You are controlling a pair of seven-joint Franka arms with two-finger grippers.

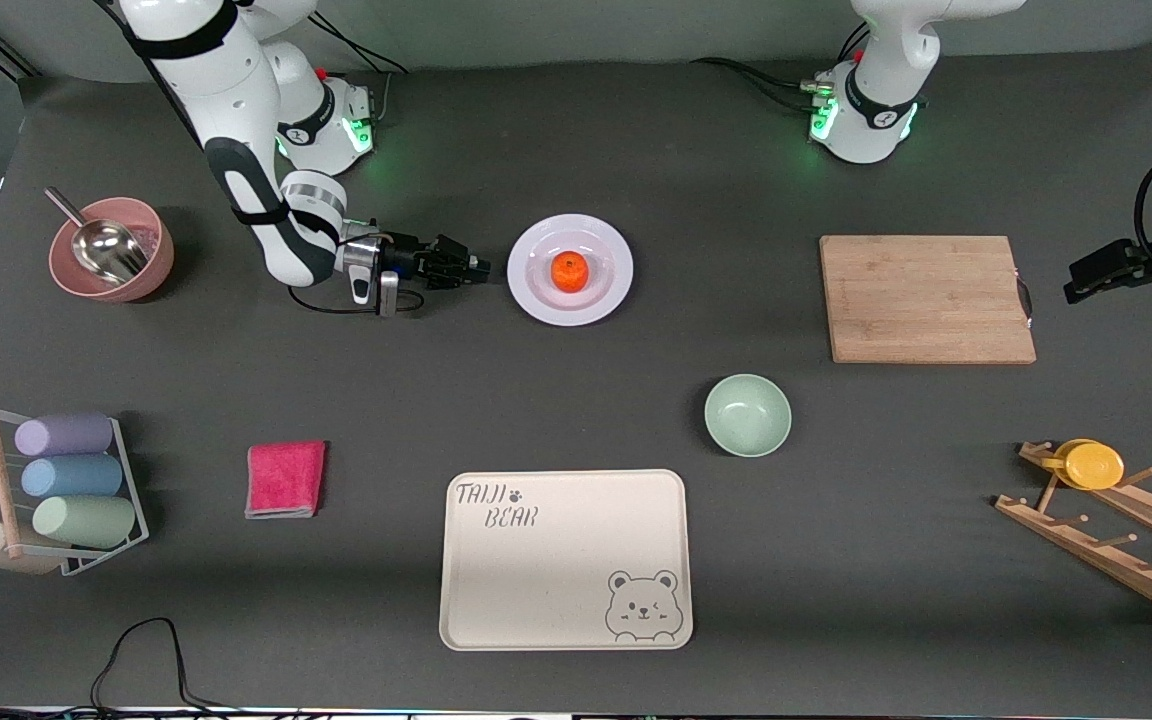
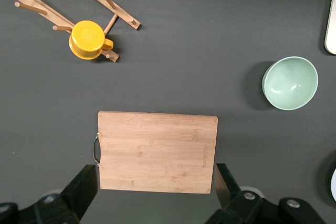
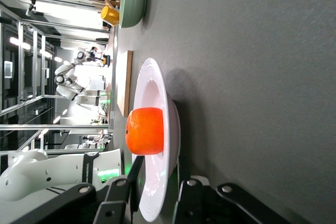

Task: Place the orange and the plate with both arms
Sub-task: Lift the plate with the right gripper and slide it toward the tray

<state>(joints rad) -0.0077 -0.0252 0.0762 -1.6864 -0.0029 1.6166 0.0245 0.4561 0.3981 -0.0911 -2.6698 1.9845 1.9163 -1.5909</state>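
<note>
Seen from the front camera, the small bright-orange fruit (image 1: pixel 570 271) sits in the middle of the round glossy white plate (image 1: pixel 611 290), which lies on the dark grey table (image 1: pixel 576 400) between the pink bowl holding a metal scoop (image 1: pixel 111 250) and the rectangular wooden cutting board (image 1: pixel 926 298). The right gripper (image 1: pixel 476 268) lies low and level at the plate's rim on the side toward the right arm's end. The left gripper (image 1: pixel 1076 290) hangs over the table just past the board's handle end. Nearer the camera lie the mint-green bowl (image 1: pixel 747 414), the beige bear tray (image 1: pixel 565 559), a folded pink cloth (image 1: pixel 285 479) and a wooden rack carrying a yellow cup (image 1: pixel 1093 465). From the left wrist, its black fingers (image 2: pixel 79 192) stand wide apart and empty above the board (image 2: pixel 156 151). From the right wrist, the fingers (image 3: pixel 184 179) sit one either side of the plate's rim (image 3: pixel 155 198), the orange (image 3: pixel 145 130) just past them.
</note>
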